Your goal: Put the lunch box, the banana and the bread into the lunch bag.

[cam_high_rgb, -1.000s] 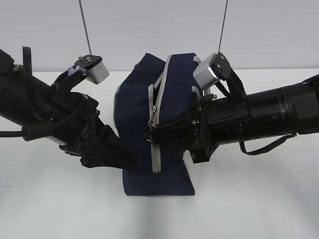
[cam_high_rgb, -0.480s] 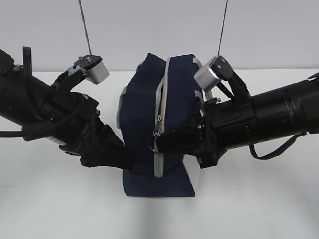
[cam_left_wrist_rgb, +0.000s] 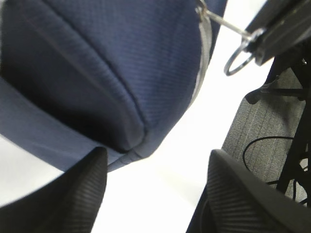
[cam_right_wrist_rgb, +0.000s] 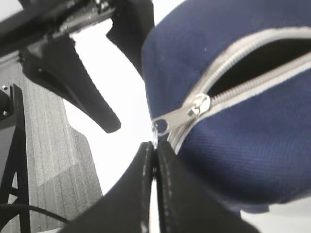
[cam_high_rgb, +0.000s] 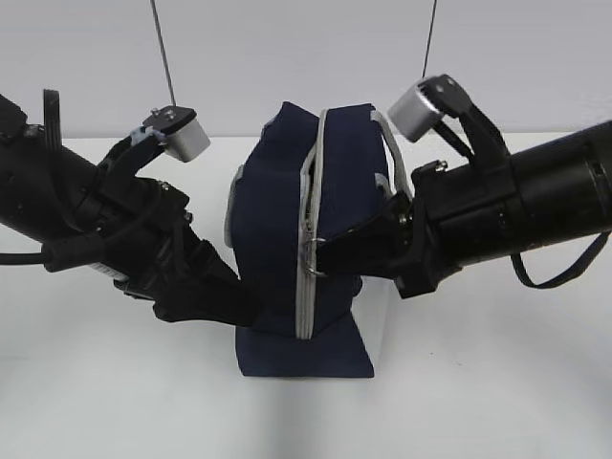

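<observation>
The navy lunch bag (cam_high_rgb: 273,220) stands on the white table, its grey zipper (cam_high_rgb: 308,196) facing me. My right gripper (cam_high_rgb: 320,256) is shut on the zipper's metal ring pull (cam_high_rgb: 313,258). In the right wrist view the shut gripper (cam_right_wrist_rgb: 156,144) pinches the ring just below the slider (cam_right_wrist_rgb: 199,104), and the zipper gapes open beyond it. My left gripper (cam_high_rgb: 241,304) is open at the bag's lower left corner. In the left wrist view its fingers (cam_left_wrist_rgb: 80,189) straddle bare table below the bag (cam_left_wrist_rgb: 97,73). The lunch box, banana and bread are out of view.
The bag's grey side strap (cam_high_rgb: 382,325) faces right. Both black arms crowd the bag from either side. The left wrist view shows the ring pull (cam_left_wrist_rgb: 238,60), with grey floor and cables past the table edge (cam_left_wrist_rgb: 262,126).
My right arm has risen and drawn back to the right with the ring pull. The bag now stands straighter. My left arm has not moved.
</observation>
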You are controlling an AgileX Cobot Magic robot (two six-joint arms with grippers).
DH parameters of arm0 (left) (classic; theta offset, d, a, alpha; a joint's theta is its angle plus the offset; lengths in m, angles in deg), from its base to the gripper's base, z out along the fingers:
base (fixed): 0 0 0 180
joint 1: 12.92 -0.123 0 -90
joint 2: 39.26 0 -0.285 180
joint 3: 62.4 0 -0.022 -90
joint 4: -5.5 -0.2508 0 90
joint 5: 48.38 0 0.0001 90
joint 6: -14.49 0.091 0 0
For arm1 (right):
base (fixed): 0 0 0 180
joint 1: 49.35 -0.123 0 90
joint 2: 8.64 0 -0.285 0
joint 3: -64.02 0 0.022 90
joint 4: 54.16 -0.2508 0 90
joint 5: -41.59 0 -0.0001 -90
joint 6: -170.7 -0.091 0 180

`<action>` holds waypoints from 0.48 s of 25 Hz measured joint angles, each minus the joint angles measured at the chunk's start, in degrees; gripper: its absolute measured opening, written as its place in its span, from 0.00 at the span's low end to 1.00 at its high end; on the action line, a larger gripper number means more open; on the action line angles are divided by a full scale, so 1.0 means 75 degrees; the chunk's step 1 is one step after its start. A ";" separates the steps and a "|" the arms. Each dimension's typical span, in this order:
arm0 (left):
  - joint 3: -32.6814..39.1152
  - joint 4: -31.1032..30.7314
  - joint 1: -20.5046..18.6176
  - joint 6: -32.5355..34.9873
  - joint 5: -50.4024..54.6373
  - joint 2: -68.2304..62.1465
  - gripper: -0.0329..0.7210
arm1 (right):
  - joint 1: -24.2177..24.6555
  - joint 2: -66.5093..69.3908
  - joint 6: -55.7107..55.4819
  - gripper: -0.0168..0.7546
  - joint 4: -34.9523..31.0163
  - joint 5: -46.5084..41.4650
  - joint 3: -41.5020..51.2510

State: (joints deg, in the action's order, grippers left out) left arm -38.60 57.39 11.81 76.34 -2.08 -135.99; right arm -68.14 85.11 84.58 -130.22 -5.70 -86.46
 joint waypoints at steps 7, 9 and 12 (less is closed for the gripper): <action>0.0000 0.0000 0.0000 0.0000 0.0265 0.0000 0.61 | 0.0000 -0.0032 -0.0461 0.00 0.0128 0.0047 -0.0735; 0.0000 0.0000 0.0000 0.0000 0.0314 0.0000 0.61 | 0.0000 -0.0032 -0.0690 0.00 0.0348 0.0130 -0.0942; 0.0000 0.0023 0.0000 0.0000 0.0348 0.0000 0.61 | 0.0000 -0.0032 -0.1028 0.00 0.0765 0.0293 -0.1261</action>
State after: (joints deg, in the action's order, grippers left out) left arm -38.60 57.56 11.81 76.34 0.53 -135.99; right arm -68.14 84.87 76.87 -124.48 -3.50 -95.92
